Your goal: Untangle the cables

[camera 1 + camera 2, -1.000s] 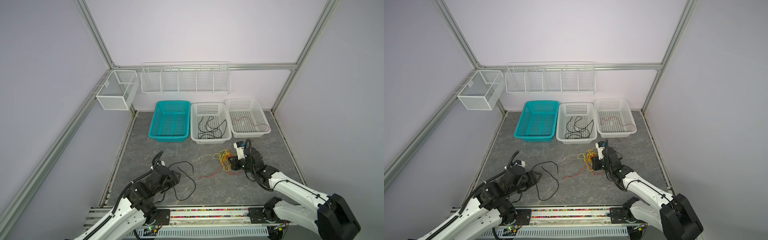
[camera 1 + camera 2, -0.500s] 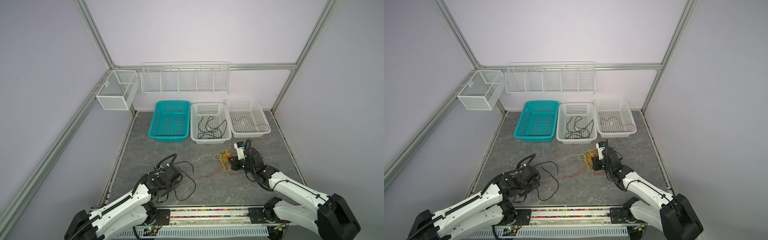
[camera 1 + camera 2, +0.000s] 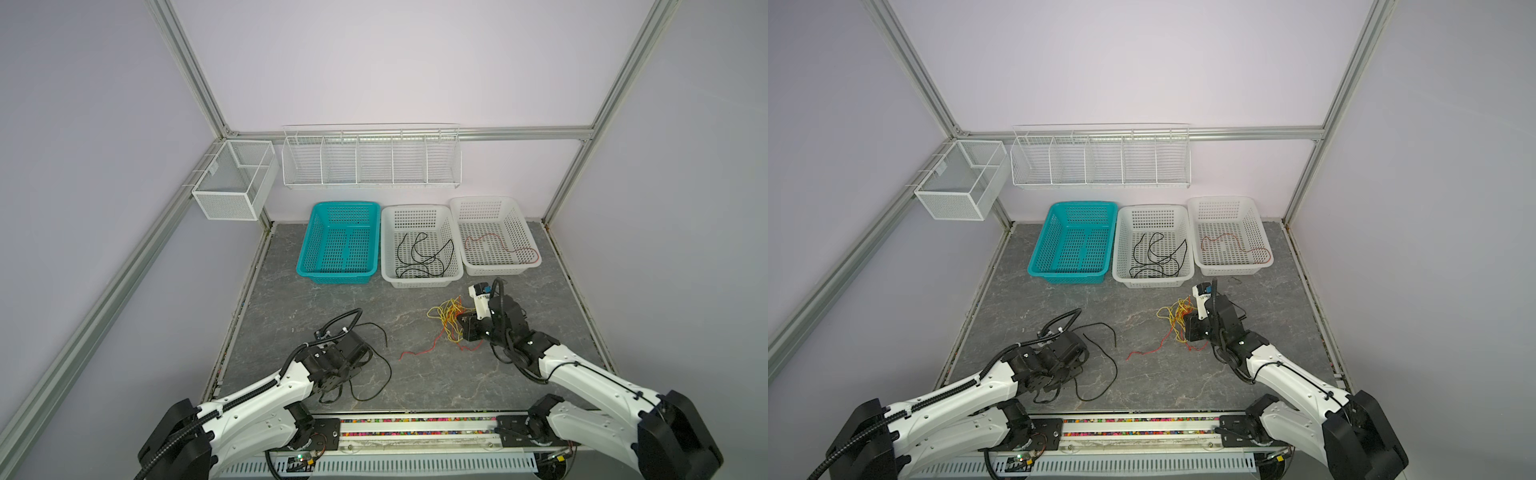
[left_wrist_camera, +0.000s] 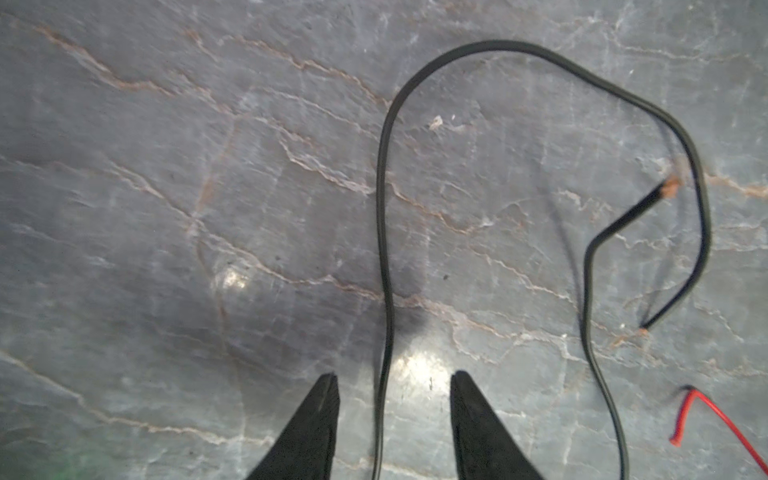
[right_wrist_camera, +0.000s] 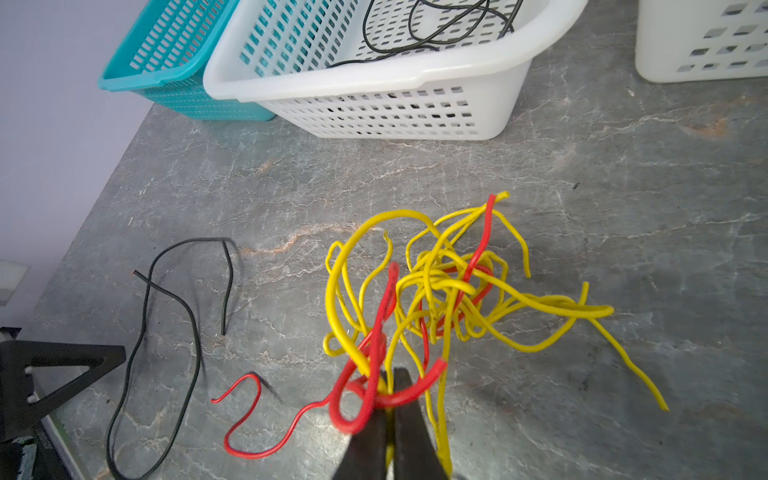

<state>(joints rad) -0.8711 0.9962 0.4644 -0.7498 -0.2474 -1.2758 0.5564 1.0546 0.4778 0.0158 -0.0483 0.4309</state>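
A loose black cable [image 4: 384, 208] lies in loops on the grey table [image 3: 291, 316] at the front left, seen in both top views [image 3: 1116, 365]. My left gripper [image 4: 392, 376] hangs over it, open, with one strand running between the two fingers and touching neither. At the middle right sits a tangle of yellow and red cables [image 5: 449, 282] [image 3: 446, 316]. My right gripper [image 5: 388, 374] is shut on a yellow strand at the tangle's near edge, with red loops draped over the fingertips. A red cable's tail [image 5: 257, 415] [image 3: 415, 352] trails left from the tangle.
Three baskets stand at the back: a teal basket [image 3: 338, 276], a white basket [image 3: 422, 283] holding black cables, and a white basket [image 3: 500, 271] holding a red cable. Two wire racks [image 3: 370, 183] hang on the walls above. A rail [image 3: 415, 428] runs along the front edge.
My left arm has lowered its wrist over the black cable. The right arm and the tangle have not moved.
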